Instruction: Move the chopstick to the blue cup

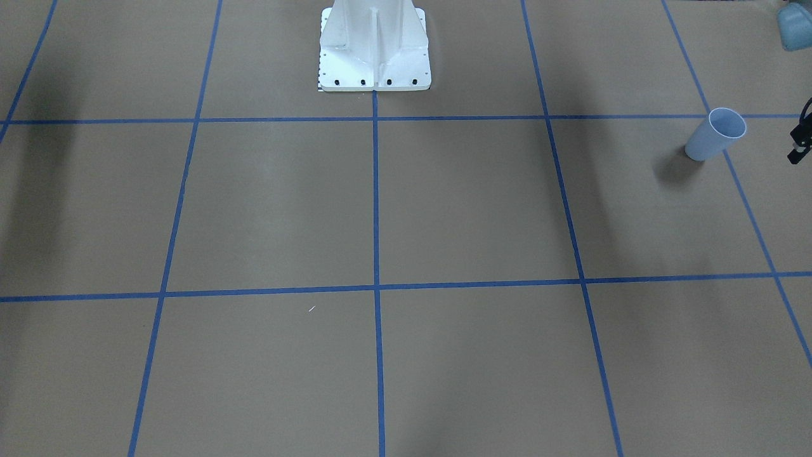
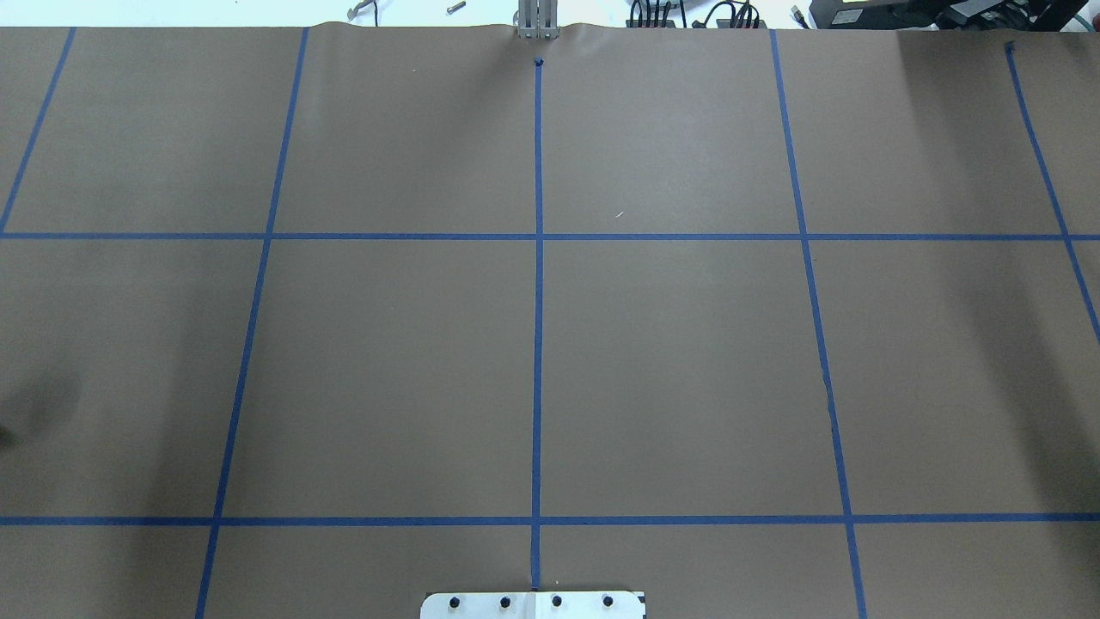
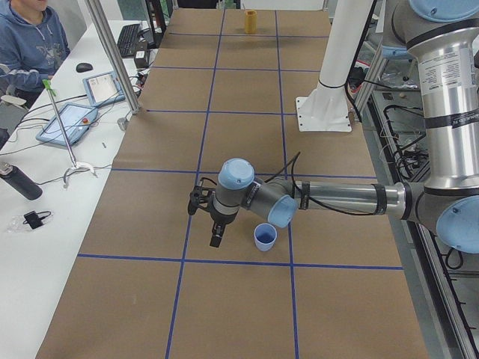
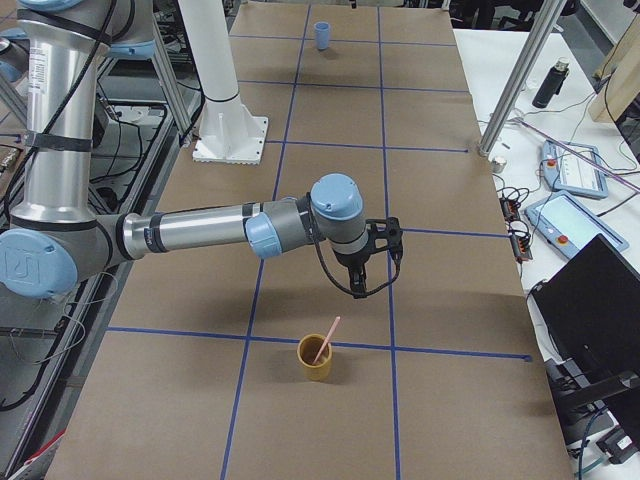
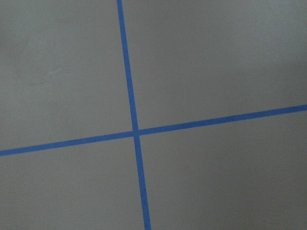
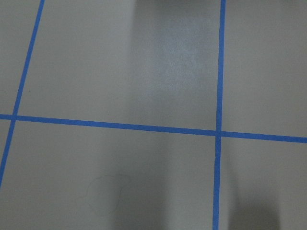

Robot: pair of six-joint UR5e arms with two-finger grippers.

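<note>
The blue cup [image 1: 717,134] stands upright near the table's end on my left; it also shows in the exterior left view [image 3: 265,237] and far off in the exterior right view [image 4: 321,35]. My left gripper [image 3: 213,230] hangs just beside the cup, apart from it; only a black sliver of it shows at the front view's edge [image 1: 800,136], but it is open. One pink chopstick [image 4: 326,341] leans in a yellow cup [image 4: 315,358]. My right gripper [image 4: 372,268] hovers above and behind that cup; it is open.
The white robot base [image 1: 374,57] stands at the table's middle back edge. Blue tape lines [image 2: 538,344] grid the brown table. A side table with tablets [image 3: 67,120] and a seated person [image 3: 30,37] runs along the far side. Both wrist views show only table and tape.
</note>
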